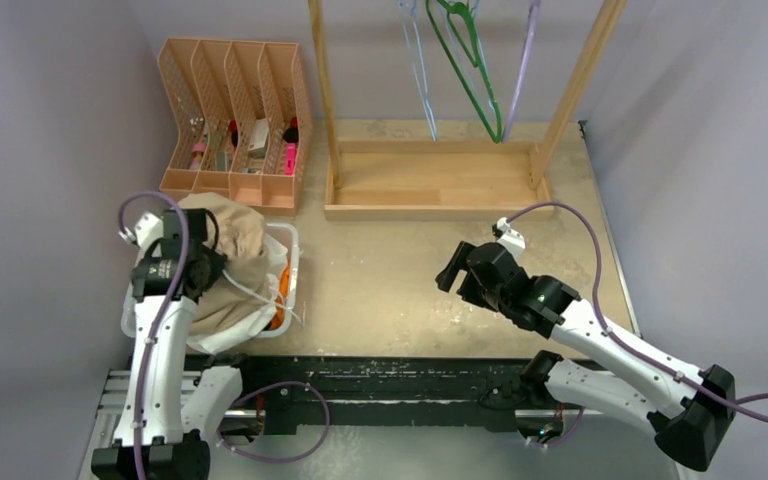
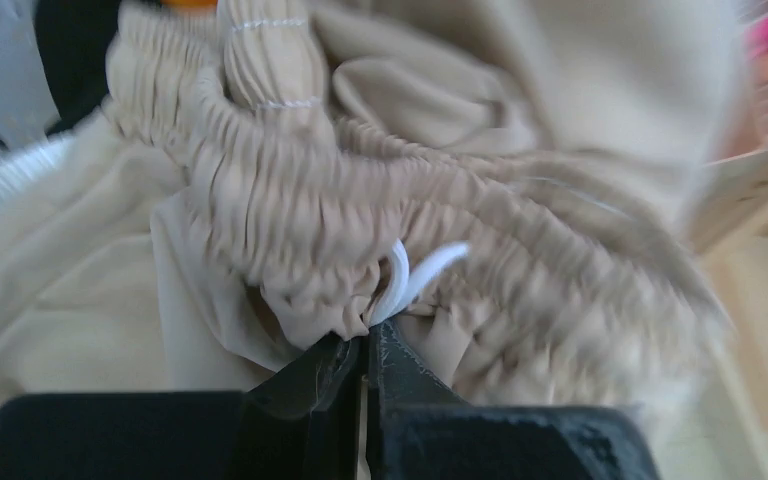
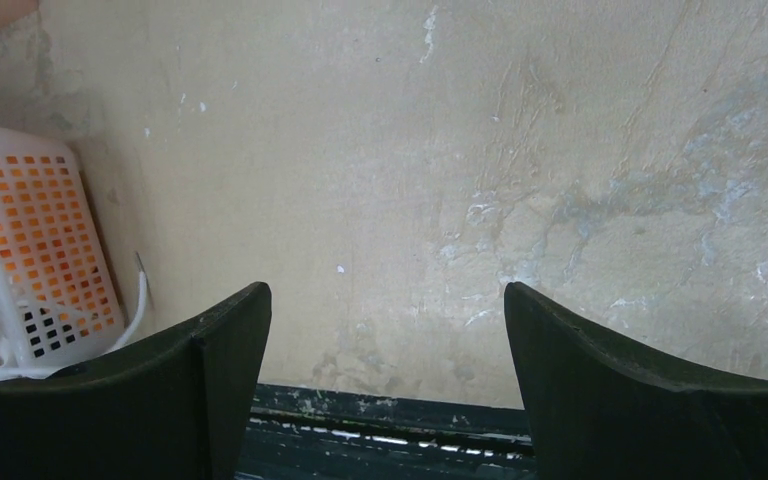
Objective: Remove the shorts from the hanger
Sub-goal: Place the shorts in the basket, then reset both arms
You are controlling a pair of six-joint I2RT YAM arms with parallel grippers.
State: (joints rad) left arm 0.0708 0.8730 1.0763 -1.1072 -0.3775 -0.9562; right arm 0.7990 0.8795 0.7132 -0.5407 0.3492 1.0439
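The beige shorts [image 1: 235,250] lie heaped over a white basket [image 1: 291,243] at the left. In the left wrist view their gathered waistband [image 2: 360,200] fills the frame. My left gripper [image 2: 368,335] is shut on the waistband cloth, where a white drawstring loop [image 2: 415,280] comes out at the tips; in the top view it [image 1: 206,270] sits on the heap. Orange shorts [image 1: 282,288] show under the beige ones. A dark cloth [image 2: 70,40] shows at top left. My right gripper [image 3: 385,300] is open and empty above the bare table [image 1: 452,268]. The hangers [image 1: 470,70] on the rack are bare.
A wooden rack [image 1: 438,185] with blue, green and purple hangers stands at the back centre. An orange file organiser [image 1: 235,120] stands at the back left. The basket's perforated wall [image 3: 40,230] is at the left of the right wrist view. A black rail [image 1: 380,385] runs along the near edge.
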